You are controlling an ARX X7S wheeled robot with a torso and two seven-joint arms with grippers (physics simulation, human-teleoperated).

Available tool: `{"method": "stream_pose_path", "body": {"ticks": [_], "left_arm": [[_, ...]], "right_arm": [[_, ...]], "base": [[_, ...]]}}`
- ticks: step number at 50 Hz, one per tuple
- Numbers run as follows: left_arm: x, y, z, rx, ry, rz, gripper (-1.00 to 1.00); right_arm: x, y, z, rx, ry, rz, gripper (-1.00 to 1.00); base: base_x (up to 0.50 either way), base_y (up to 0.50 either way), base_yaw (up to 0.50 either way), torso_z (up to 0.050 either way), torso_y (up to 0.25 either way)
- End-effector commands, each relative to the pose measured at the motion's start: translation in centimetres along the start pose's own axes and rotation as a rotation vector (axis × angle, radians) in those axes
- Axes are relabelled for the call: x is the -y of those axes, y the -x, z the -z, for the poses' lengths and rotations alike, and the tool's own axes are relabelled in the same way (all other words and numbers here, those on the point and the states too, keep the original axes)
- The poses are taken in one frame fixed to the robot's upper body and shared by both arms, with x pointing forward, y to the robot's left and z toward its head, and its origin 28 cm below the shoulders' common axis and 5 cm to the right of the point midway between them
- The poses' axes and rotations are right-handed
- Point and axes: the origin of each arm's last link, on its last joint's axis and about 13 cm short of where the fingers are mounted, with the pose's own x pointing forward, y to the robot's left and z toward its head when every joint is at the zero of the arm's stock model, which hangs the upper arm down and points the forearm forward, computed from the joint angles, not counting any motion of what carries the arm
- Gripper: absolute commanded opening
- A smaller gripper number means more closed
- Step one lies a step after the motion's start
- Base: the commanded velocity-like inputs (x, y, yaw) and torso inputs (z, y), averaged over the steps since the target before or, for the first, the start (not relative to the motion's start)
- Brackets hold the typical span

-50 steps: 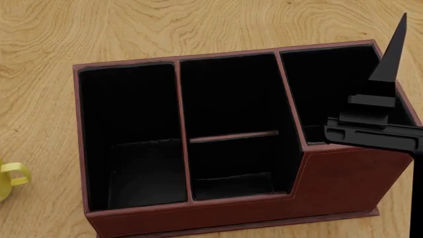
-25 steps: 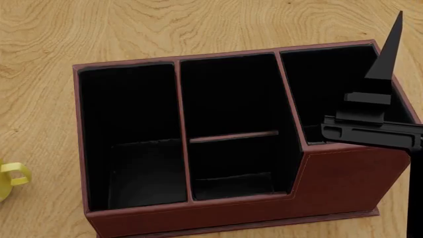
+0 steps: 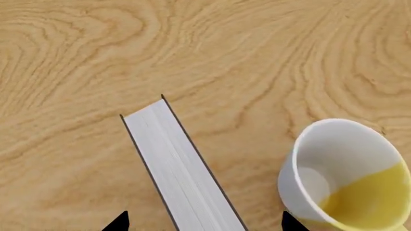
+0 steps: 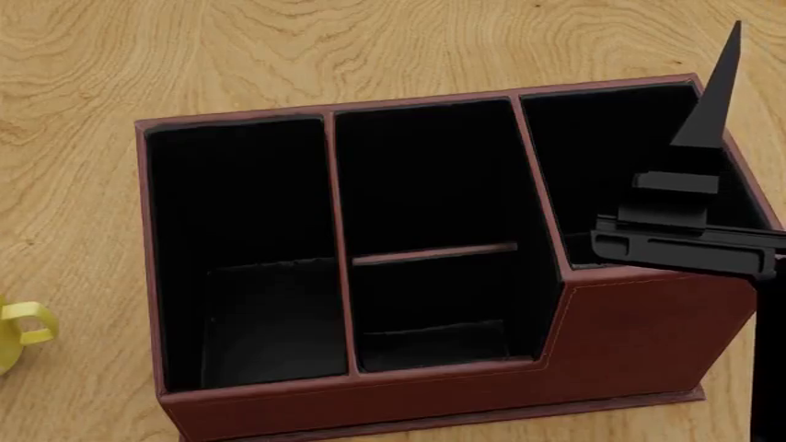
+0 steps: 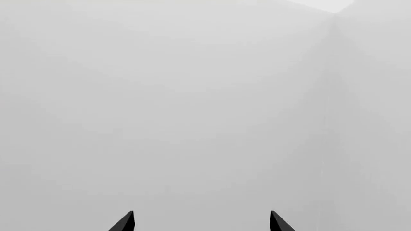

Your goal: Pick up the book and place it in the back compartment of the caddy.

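In the head view the caddy [image 4: 639,341] fills most of the frame on a wooden table [image 4: 368,46]. Thin reddish dividers split it into three columns: a long undivided cell at left, a middle column, and a right cell. A low crossbar [image 4: 433,252] divides the middle column into two halves; the back compartment [image 4: 424,175] is the upper half in the frame, and no object is visible in it. The right gripper [image 4: 727,64] appears at the right edge of the head view as a single dark pointed finger rising above a black wrist block, which overlaps the caddy's right cell and right wall. In the right wrist view the right gripper [image 5: 201,222] shows two black fingertips set well apart at the bottom edge, with nothing between them, facing a plain pale grey surface. In the left wrist view the book [image 3: 182,171] runs from mid-frame to the bottom edge, its white page edges facing the camera and its thin dark covers visible along both sides. The left gripper [image 3: 203,222] shows two black fingertips spread wide at the bottom edge, one on each side of the book and clear of it. A mug [image 3: 350,178], white with a yellow band, is at lower right of that view, near the book but apart from it. A yellow handle shows at the head view's lower left edge.
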Motion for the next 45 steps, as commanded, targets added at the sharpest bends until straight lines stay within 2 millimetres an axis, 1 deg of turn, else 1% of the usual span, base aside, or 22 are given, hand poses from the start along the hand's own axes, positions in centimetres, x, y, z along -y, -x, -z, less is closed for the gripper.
{"method": "stream_pose_path", "body": {"ticks": [1, 25, 32, 33, 45], "left_arm": [[0.1, -0.9, 0.6, -0.016, -0.005, -0.022, 1.0], [0.1, -2.4, 1.7, -0.047, -0.023, -0.044, 1.0], [0.2, -2.4, 1.7, -0.047, -0.022, -0.044, 1.0], [0.2, -2.4, 1.8, -0.052, -0.022, -0.045, -1.0], [0.1, -2.4, 1.6, -0.051, 0.004, -0.062, -1.0]], "right_arm": [[0.0, 0.0, 0.0, -0.002, 0.003, -0.001, 1.0], [-0.1, -0.1, 0.2, -0.005, 0.006, -0.001, 1.0], [-0.1, -0.1, 0.2, -0.006, 0.006, -0.003, 1.0], [-0.1, -0.1, 0.2, -0.005, 0.005, -0.003, 1.0], [-0.1, -0.2, 0.3, -0.007, 0.005, -0.003, 1.0]], "base": [[0.0, 0.0, 0.0, 0.0, 0.0], [0.0, 0.0, 0.0, 0.0, 0.0], [0.0, 0.0, 0.0, 0.0, 0.0], [0.0, 0.0, 0.0, 0.0, 0.0], [0.0, 0.0, 0.0, 0.0, 0.0]]}}
